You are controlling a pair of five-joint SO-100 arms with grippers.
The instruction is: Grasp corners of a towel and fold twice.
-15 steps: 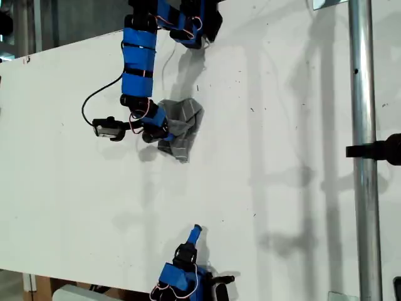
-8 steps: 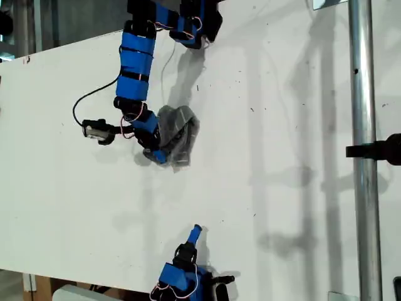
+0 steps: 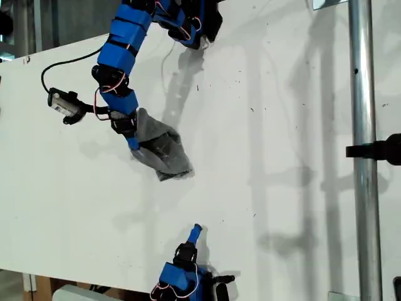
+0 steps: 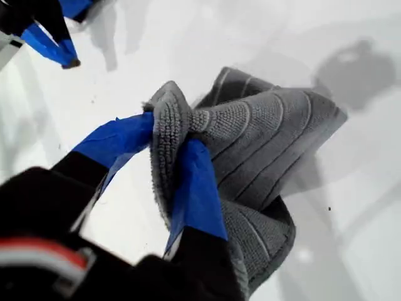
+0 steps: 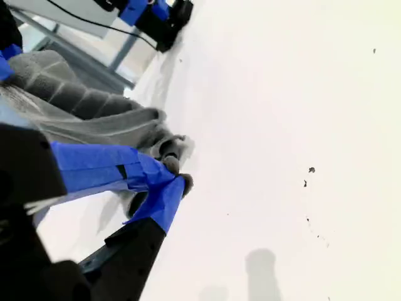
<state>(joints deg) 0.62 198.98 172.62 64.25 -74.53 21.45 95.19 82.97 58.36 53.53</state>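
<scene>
The grey striped towel (image 3: 164, 153) hangs from my first gripper above the white table (image 3: 282, 200), left of centre in the exterior view. My first gripper (image 3: 133, 143) reaches down from the far edge and is shut on a bunched edge of the towel (image 4: 269, 132). In the first wrist view its blue fingers (image 4: 197, 182) pinch the fabric, and I cannot tell whether that piece is one of the corners. My second gripper (image 3: 196, 231) rests at the near edge, shut and holding nothing, its tips (image 5: 178, 180) a short way from the towel (image 5: 81, 100).
A vertical metal pole (image 3: 363, 125) with a black clamp (image 3: 376, 150) stands at the exterior view's right. The first arm's wrist camera (image 3: 62, 103) and its black cable stick out toward the exterior view's left.
My first gripper has swung toward the exterior view's left and slightly nearer, pulling the towel along and stretching it out. The second arm has not moved.
</scene>
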